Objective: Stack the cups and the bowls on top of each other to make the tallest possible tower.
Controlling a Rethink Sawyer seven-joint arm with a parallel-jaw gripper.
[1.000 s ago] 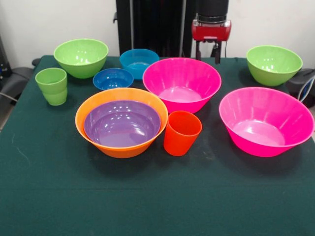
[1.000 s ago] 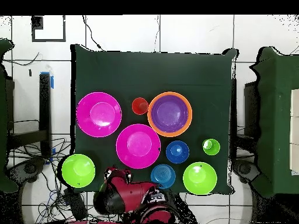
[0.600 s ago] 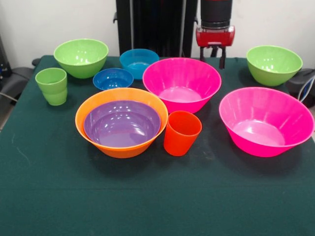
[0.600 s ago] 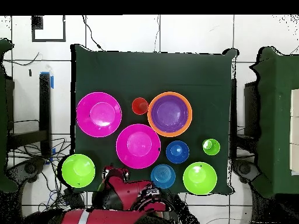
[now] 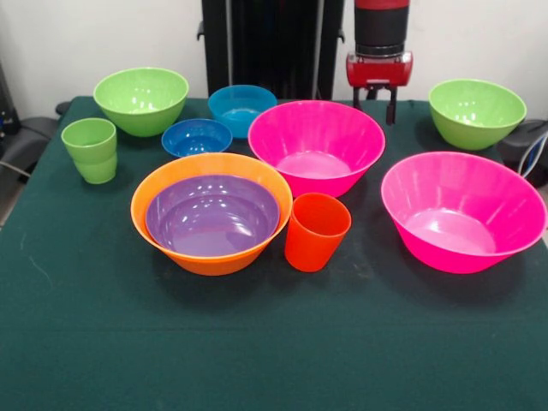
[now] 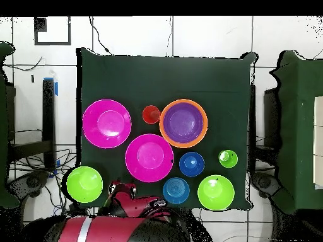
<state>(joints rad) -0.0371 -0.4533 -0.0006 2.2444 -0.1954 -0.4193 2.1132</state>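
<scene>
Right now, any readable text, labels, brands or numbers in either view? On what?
None readable.
The bowls, such as the orange bowl, and both cups, such as the red cup, are plain.
The gripper and the green cloth show no marking.

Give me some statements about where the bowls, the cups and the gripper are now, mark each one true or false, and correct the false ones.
1. The purple bowl sits inside the orange bowl. True.
2. The orange-red cup stands inside a pink bowl. False: it stands on the table, beside the orange bowl.
3. The gripper holds a green bowl. False: it holds nothing, open, above the table's far edge.
4. The green cup stands upright on the table. True.
5. The dark blue bowl is empty. True.
</scene>
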